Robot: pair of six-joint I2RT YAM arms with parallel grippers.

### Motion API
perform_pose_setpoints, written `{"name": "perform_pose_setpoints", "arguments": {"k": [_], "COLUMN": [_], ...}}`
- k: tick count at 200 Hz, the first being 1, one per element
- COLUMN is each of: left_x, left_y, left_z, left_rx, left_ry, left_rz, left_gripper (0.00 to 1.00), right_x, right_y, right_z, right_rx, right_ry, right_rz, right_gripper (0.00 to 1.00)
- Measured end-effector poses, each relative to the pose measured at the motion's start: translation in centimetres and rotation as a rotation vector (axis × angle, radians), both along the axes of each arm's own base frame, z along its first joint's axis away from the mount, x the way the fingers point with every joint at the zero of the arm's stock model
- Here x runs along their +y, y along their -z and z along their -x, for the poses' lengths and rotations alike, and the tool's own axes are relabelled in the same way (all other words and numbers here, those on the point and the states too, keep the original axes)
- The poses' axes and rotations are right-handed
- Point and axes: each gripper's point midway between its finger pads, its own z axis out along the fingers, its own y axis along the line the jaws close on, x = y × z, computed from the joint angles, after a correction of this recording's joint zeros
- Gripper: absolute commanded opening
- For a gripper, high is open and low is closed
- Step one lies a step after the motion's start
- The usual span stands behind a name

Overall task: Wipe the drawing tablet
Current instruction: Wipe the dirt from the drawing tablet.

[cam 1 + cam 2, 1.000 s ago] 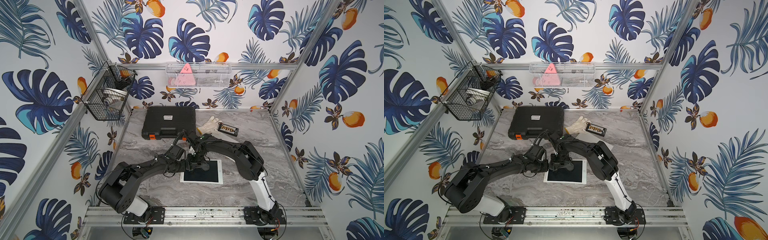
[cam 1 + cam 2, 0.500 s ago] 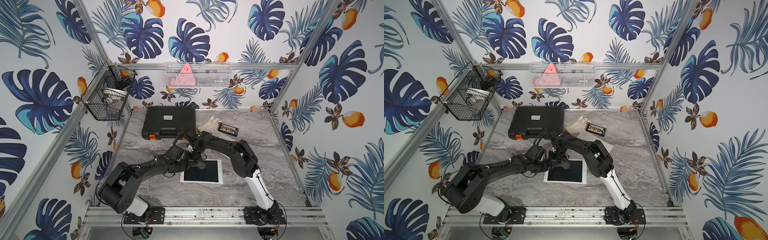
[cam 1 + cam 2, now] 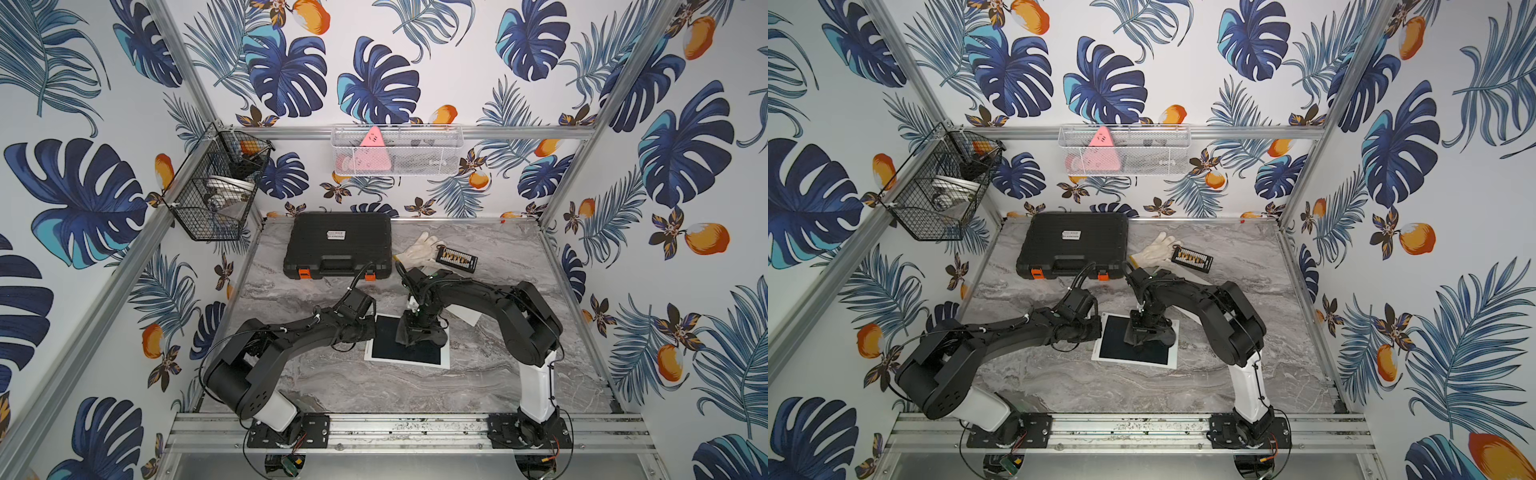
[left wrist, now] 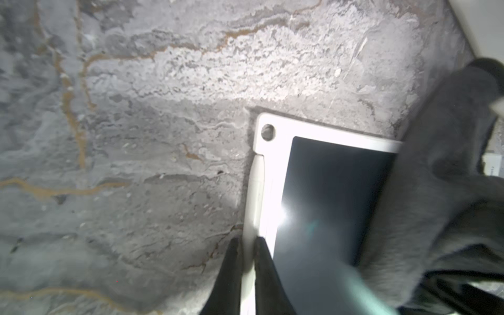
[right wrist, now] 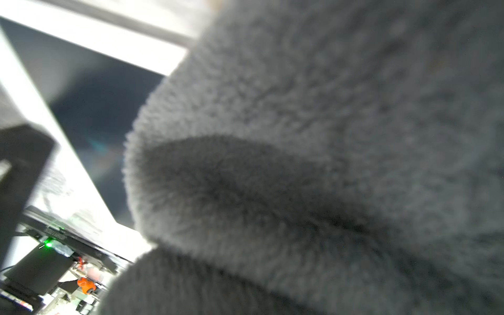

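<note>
**Left gripper** [image 4: 246,242]: closed on the white left edge of the drawing tablet [image 3: 384,351], with its fingers astride the docked stylus [image 4: 257,174]. I judge this to be a bracing hold.

**Drawing tablet:** lies flat on the marble table [image 3: 478,374] between the two arms, dark screen up.

**Cloth** [image 3: 426,337]: grey and fleecy, bunched on the far right part of the tablet's screen and lapping over the frame there.

**Right gripper** [image 3: 417,326]: directly above the cloth with its fingertips buried in the pile. It is closed and gripping the cloth.

**Assessment:** wiping is in hand. The near and left parts of the screen lie bare and likely need passes.

**Recommendations:**
- Keep the left clamp steady and untwisted, or the stylus may spring from its dock.
- Press lightly and evenly so the tablet does not skate on the marble.
- Draw the cloth in overlapping strokes across the screen toward the tablet's left edge, stopping short of the left fingers.
- Keep the wad flat, since a ridge of fold would skip patches.
</note>
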Motion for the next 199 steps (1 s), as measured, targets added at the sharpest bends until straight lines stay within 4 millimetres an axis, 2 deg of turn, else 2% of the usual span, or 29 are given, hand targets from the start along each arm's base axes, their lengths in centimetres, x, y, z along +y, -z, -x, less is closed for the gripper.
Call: {"name": "perform_pose_setpoints", "arguments": {"k": [14,24,42,58,86,100,112,125,142,150,180,199], "left_x": [0.0,0.0,0.0,-0.1,-0.1,0.0,0.0,0.0,0.0,0.0,0.0,-0.1], "left_y": [0.0,0.0,0.0,0.0,0.0,0.0,0.0,0.0,0.0,0.0,0.0,-0.1], "left_z": [0.0,0.0,0.0,0.0,0.0,0.1,0.1,0.0,0.0,0.0,0.0,0.0], "left_rx": [-0.001,-0.002,-0.003,-0.003,-0.005,-0.007,-0.008,-0.009,-0.01,-0.01,-0.011,-0.011], "left_ry": [0.001,0.001,0.002,0.003,0.003,0.003,0.003,0.003,0.002,0.002,0.003,0.003], "left_rz": [-0.001,-0.003,-0.004,-0.004,-0.005,-0.005,-0.005,-0.005,-0.005,-0.005,-0.005,-0.005], "left_gripper": [0.12,0.12,0.12,0.12,0.12,0.12,0.12,0.12,0.12,0.12,0.12,0.12], "right_x": [-2.6,-3.7,-3.6,-1.5,4.9,7.5,9.1,9.8,9.1,8.2,1.5,-0.3], "right_y": [-0.1,-0.2,-0.3,-0.2,0.3,0.3,0.3,0.2,0.2,0.2,0.1,0.1], "right_z": [0.7,0.9,1.5,2.1,1.8,1.3,0.7,0.4,0.3,0.3,1.8,3.9], "right_rx": [0.0,-0.006,-0.016,-0.016,0.0,0.027,0.046,0.053,0.04,0.036,0.037,0.039], "right_ry": [0.03,0.042,0.026,-0.005,-0.065,-0.052,-0.035,-0.02,-0.002,0.015,0.12,0.118], "right_rz": [0.044,0.062,0.065,0.055,-0.033,-0.089,-0.131,-0.154,-0.174,-0.181,-0.116,-0.088], "right_gripper": [0.0,0.0,0.0,0.0,0.0,0.0,0.0,0.0,0.0,0.0,0.0,0.0]}}
